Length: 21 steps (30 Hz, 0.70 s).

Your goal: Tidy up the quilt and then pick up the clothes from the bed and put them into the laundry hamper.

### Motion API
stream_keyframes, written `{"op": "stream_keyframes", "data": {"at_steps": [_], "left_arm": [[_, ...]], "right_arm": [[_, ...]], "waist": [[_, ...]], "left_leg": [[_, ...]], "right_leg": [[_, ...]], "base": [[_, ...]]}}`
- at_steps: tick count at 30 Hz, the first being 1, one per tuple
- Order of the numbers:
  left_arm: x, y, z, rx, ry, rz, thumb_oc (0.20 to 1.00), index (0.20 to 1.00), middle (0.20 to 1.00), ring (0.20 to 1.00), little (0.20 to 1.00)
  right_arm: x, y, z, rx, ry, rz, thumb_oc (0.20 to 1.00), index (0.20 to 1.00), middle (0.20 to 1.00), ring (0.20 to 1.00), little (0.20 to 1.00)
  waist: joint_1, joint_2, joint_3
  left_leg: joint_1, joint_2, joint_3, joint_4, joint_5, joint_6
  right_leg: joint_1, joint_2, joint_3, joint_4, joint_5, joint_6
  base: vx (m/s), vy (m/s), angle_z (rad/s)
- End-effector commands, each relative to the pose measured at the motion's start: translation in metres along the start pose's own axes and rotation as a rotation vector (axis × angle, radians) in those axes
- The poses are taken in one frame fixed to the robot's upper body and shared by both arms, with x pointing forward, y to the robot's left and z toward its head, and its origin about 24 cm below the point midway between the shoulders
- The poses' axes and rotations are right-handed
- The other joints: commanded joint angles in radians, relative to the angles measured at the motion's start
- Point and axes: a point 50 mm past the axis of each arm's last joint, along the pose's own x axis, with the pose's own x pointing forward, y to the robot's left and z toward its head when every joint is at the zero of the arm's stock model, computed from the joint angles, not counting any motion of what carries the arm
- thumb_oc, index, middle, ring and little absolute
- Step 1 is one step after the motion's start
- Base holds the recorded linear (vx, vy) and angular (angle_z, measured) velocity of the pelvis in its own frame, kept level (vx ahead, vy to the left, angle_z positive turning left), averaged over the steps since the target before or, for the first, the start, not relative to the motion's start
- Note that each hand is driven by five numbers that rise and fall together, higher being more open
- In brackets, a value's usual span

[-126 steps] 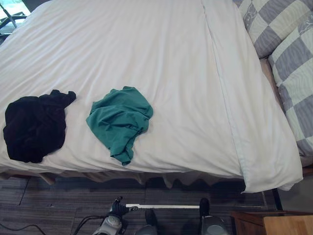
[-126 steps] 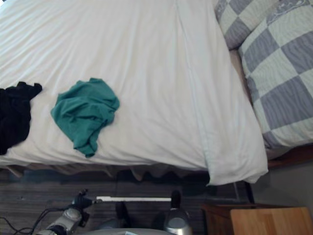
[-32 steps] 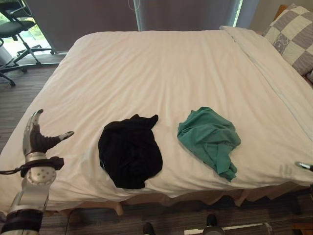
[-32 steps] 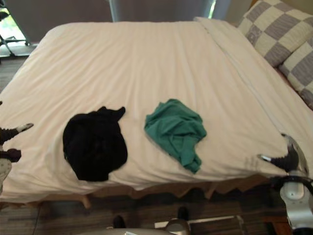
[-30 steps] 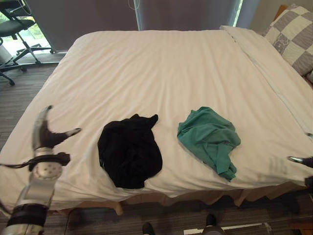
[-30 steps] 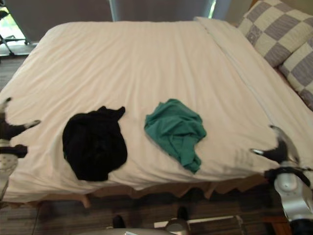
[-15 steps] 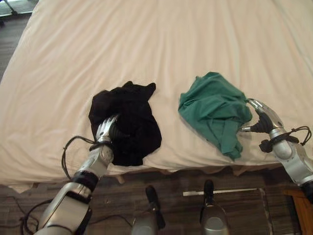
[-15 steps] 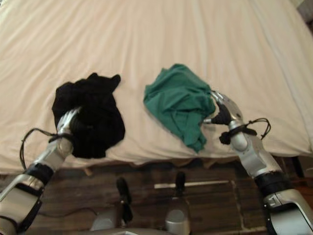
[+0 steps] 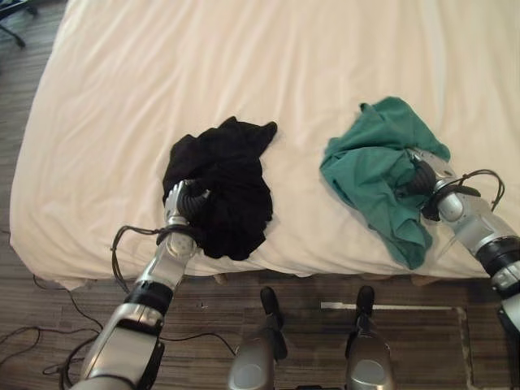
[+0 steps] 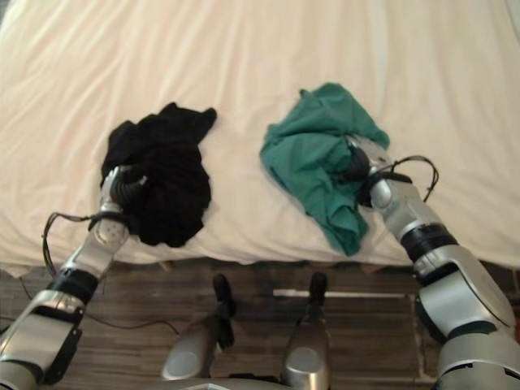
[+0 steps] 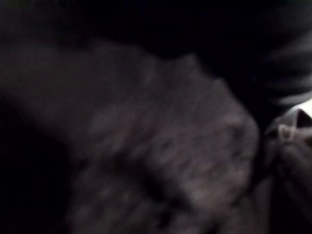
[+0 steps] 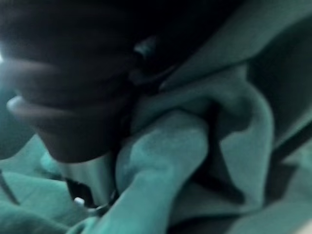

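Two crumpled garments lie near the front edge of the bed, on a smooth white quilt (image 9: pixel 268 57). The black garment (image 9: pixel 223 183) sits toward the robot's left and the green garment (image 9: pixel 375 166) toward its right, well apart from each other. The left hand (image 9: pixel 180 203) is pushed into the near edge of the black heap; the left wrist view is all dark cloth, so whether its fingers have closed cannot be told. The right hand (image 10: pixel 361 165) is buried in the right side of the green heap, with folds of teal cloth bunched around what seems to be a finger in the right wrist view, but it is not yet gripping the cloth.

The step in hand looks like gathering both garments at once. To do it well, each hand should take a thick bunch of cloth rather than a thin outer fold, since a loose tail of the green piece lies near the bed edge and could drag or slip. The grip should catch the garment alone, not the quilt beneath, or the lift will rumple the tidied cover. A straight upward lift before swinging away would keep the trailing ends clear.
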Motion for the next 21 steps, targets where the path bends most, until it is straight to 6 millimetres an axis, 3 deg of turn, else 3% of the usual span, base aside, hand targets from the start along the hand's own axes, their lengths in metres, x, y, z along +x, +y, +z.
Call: {"op": "stream_keyframes", "data": {"at_steps": [1, 5, 7, 8, 9, 10, 11, 12, 14, 16, 17, 18, 20, 21], "left_arm": [[-0.060, -0.021, -0.074, -0.135, 0.259, -0.147, 0.200, 0.200, 0.200, 0.200, 0.200], [-0.070, -0.008, -0.062, -0.406, 0.179, -0.060, 0.200, 0.200, 0.200, 0.200, 0.200], [-0.072, 0.000, -0.063, -0.475, 0.167, -0.021, 0.200, 0.200, 0.200, 0.200, 0.200], [-0.071, 0.005, -0.062, -0.501, 0.161, 0.002, 0.200, 0.200, 0.200, 0.200, 0.200], [-0.070, 0.008, -0.062, -0.528, 0.154, 0.008, 0.200, 0.200, 0.200, 0.200, 0.200], [-0.069, 0.009, -0.057, -0.583, 0.126, 0.027, 0.200, 0.200, 0.200, 0.200, 0.200], [-0.069, 0.011, -0.057, -0.607, 0.122, 0.052, 0.200, 0.200, 0.200, 0.200, 0.200], [-0.069, 0.004, -0.059, -0.622, 0.142, 0.058, 0.200, 0.200, 0.200, 0.200, 0.200], [-0.070, 0.001, -0.059, -0.670, 0.144, 0.079, 0.200, 0.200, 0.200, 0.200, 0.200], [-0.075, -0.010, -0.061, -0.727, 0.159, 0.085, 0.200, 0.200, 0.200, 0.200, 0.200], [-0.076, -0.015, -0.057, -0.756, 0.146, 0.081, 0.200, 0.200, 0.200, 0.200, 0.200], [-0.075, -0.017, -0.054, -0.759, 0.133, 0.081, 0.200, 0.200, 0.200, 0.200, 0.200], [-0.078, -0.019, -0.053, -0.715, 0.134, 0.068, 0.200, 0.200, 0.200, 0.200, 0.200], [-0.086, -0.016, -0.059, -0.697, 0.154, 0.072, 0.200, 0.200, 0.200, 0.200, 0.200]], "right_arm": [[0.002, 0.018, -0.009, 0.065, 0.105, 0.123, 0.200, 0.200, 0.200, 0.200, 0.200], [-0.026, 0.079, 0.014, 0.532, 0.035, 0.176, 0.200, 0.200, 0.200, 0.200, 0.200], [-0.045, 0.103, 0.028, 0.661, -0.032, 0.239, 0.200, 0.200, 0.200, 0.200, 0.200], [-0.054, 0.112, 0.037, 0.727, -0.067, 0.266, 0.200, 0.200, 0.200, 0.200, 0.200], [-0.065, 0.120, 0.042, 0.769, -0.097, 0.295, 0.200, 0.200, 0.200, 0.200, 0.200], [-0.069, 0.126, 0.061, 0.862, -0.156, 0.342, 0.200, 0.200, 0.200, 0.200, 0.200], [-0.071, 0.131, 0.075, 0.971, -0.186, 0.369, 0.200, 0.200, 0.200, 0.200, 0.200], [-0.076, 0.131, 0.099, 1.193, -0.256, 0.382, 0.200, 0.200, 0.200, 0.200, 0.200], [-0.076, 0.130, 0.108, 1.252, -0.285, 0.389, 0.200, 0.200, 0.200, 0.200, 0.200], [-0.077, 0.119, 0.119, 1.316, -0.361, 0.374, 0.200, 0.200, 0.200, 0.200, 0.200], [-0.078, 0.111, 0.120, 1.312, -0.394, 0.346, 0.200, 0.200, 0.200, 0.200, 0.200], [-0.078, 0.106, 0.119, 1.292, -0.415, 0.324, 0.200, 0.200, 0.200, 0.200, 0.200], [-0.078, 0.098, 0.114, 1.223, -0.424, 0.276, 0.200, 0.200, 0.200, 0.200, 0.200], [-0.080, 0.097, 0.106, 1.206, -0.391, 0.242, 0.200, 0.200, 0.200, 0.200, 0.200]], "waist": [[0.091, -0.059, 0.009], [0.113, -0.078, -0.034], [0.122, -0.088, -0.066], [0.118, -0.094, -0.081], [0.104, -0.096, -0.087], [0.102, -0.090, -0.092], [0.124, -0.090, -0.102], [0.146, -0.085, -0.113], [0.159, -0.084, -0.121], [0.171, -0.078, -0.128], [0.171, -0.078, -0.130], [0.167, -0.080, -0.136], [0.147, -0.088, -0.163], [0.146, -0.090, -0.195]], "left_leg": [[-0.043, 0.085, -0.044, 0.071, -0.007, -0.097], [0.013, 0.064, -0.056, 0.011, -0.011, -0.079], [0.039, 0.050, -0.083, -0.028, -0.013, -0.067], [0.035, 0.042, -0.116, -0.040, -0.006, -0.061], [0.025, 0.029, -0.160, -0.044, -0.001, -0.048], [0.035, 0.017, -0.187, -0.044, -0.004, -0.040], [0.034, 0.009, -0.190, -0.044, -0.006, -0.035], [0.029, -0.007, -0.254, -0.044, 0.006, -0.035], [0.021, -0.012, -0.268, -0.044, 0.009, -0.041], [-0.008, -0.015, -0.275, -0.039, 0.022, -0.064], [-0.031, -0.004, -0.233, -0.027, 0.032, -0.068], [-0.041, 0.025, -0.140, -0.010, 0.044, -0.071], [-0.033, 0.140, 0.132, 0.052, 0.063, -0.083], [0.012, 0.199, 0.201, 0.051, 0.068, -0.113]], "right_leg": [[-0.127, -0.085, 0.006, 0.142, 0.044, 0.039], [-0.081, -0.090, -0.022, 0.126, 0.057, 0.051], [-0.065, -0.087, -0.024, 0.136, 0.053, 0.058], [-0.059, -0.076, -0.004, 0.150, 0.053, 0.057], [-0.054, -0.024, 0.073, 0.165, 0.017, 0.042], [-0.060, 0.031, 0.164, 0.166, -0.005, 0.045], [-0.037, 0.051, 0.176, 0.131, -0.022, 0.028], [0.006, 0.082, 0.167, 0.092, -0.059, -0.005], [0.015, 0.084, 0.153, 0.069, -0.051, -0.007], [0.062, 0.060, 0.059, 0.021, -0.040, 0.003], [0.078, 0.041, 0.010, 0.007, -0.037, 0.007], [0.092, 0.020, -0.046, 0.000, -0.029, 0.015], [0.133, -0.022, -0.176, -0.012, -0.010, 0.027], [0.188, -0.037, -0.232, -0.013, -0.020, 0.037]], "base": [[0.00, 0.047, 0.33], [0.01, 0.037, 0.24], [0.06, -0.033, 0.09], [0.04, -0.099, 0.30], [0.03, -0.055, 0.46], [0.04, 0.009, 0.82], [0.06, -0.041, 0.91], [0.03, -0.075, 0.78], [0.02, -0.088, 0.65], [-0.04, -0.087, 0.95], [-0.12, -0.027, 1.11], [-0.14, 0.045, 1.60], [-0.03, 0.129, 1.59], [0.10, 0.127, 1.82]]}}
